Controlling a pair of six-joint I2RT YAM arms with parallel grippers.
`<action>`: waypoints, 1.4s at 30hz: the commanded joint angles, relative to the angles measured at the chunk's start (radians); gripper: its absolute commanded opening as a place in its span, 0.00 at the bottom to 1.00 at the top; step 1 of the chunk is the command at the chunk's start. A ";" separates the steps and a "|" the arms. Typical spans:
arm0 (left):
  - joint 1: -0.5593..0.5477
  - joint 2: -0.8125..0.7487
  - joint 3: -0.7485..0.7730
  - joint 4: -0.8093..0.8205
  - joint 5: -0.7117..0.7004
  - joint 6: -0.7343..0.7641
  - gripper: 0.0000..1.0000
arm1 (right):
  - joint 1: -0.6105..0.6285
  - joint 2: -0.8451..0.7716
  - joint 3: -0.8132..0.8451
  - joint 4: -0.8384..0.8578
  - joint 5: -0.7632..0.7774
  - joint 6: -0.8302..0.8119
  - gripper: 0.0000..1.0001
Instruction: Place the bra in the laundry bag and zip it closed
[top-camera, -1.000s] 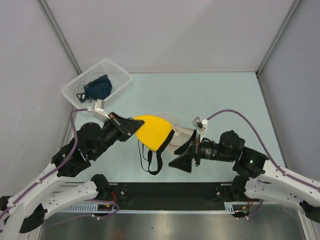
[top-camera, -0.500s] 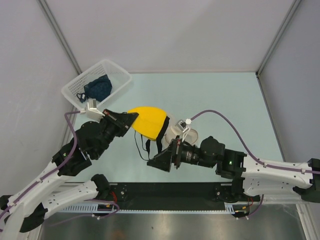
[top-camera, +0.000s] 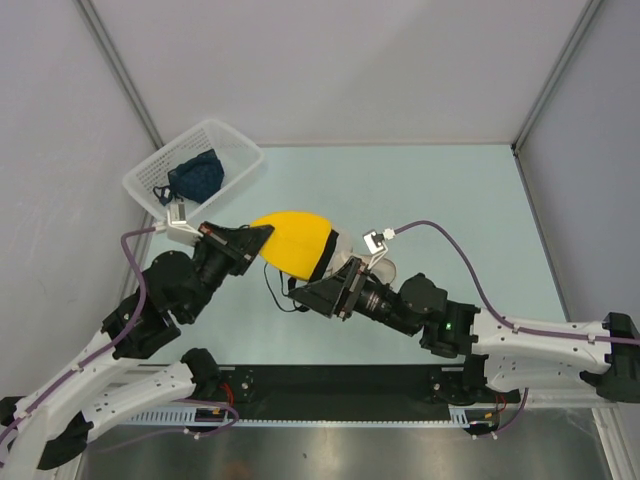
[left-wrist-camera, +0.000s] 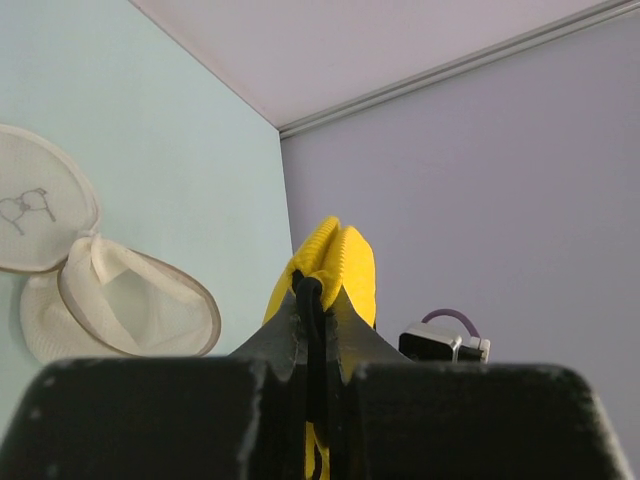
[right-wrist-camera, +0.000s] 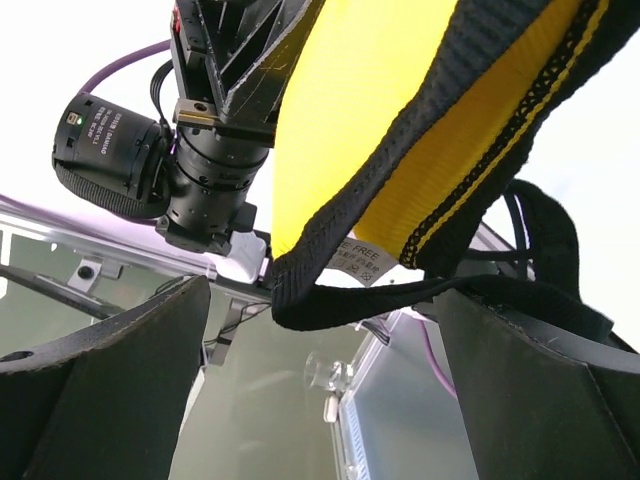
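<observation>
While pinched tight in the left gripper (top-camera: 255, 240), closed hard on the black-trimmed upper edge, hangs folded and well clear of the table (top-camera: 430, 200): the yellow bra (top-camera: 295, 240), roughly over the laundry bag (left-wrist-camera: 120, 305) rather than inside it. From the left wrist, shows that bag lying open on the table, with the round zip-around lid (left-wrist-camera: 45, 215) flopped back and touching it. Poised underneath: the right gripper (top-camera: 305, 293), spread as wide as can be, straddling the lower hem and the loose black straps (right-wrist-camera: 540, 240) and closed on nothing. Hard to tell from above whether brushing the fabric or just short of it. Reads as the transfer step, with the bra on its way to the bag and the zip not yet begun. Next, most likely: gather the dangling straps with the free pincer to avoid a snag on the rim, let go with the left gripper once the right one has hold, still above the bag, lower the folded cups squarely into the mouth, then fold the lid over and find the zip pull. Off at the far left, out of play: a white basket (top-camera: 235, 150) holding a dark blue garment (top-camera: 195, 175).
</observation>
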 joint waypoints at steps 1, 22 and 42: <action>0.004 -0.005 -0.003 0.061 0.023 0.009 0.00 | 0.000 0.010 0.051 0.063 0.019 0.035 1.00; 0.004 -0.011 -0.057 0.119 0.164 -0.029 0.00 | -0.046 0.056 -0.006 0.236 -0.002 0.075 1.00; 0.004 -0.054 -0.123 0.088 0.221 -0.042 0.00 | -0.053 -0.007 -0.052 0.072 0.157 -0.101 0.91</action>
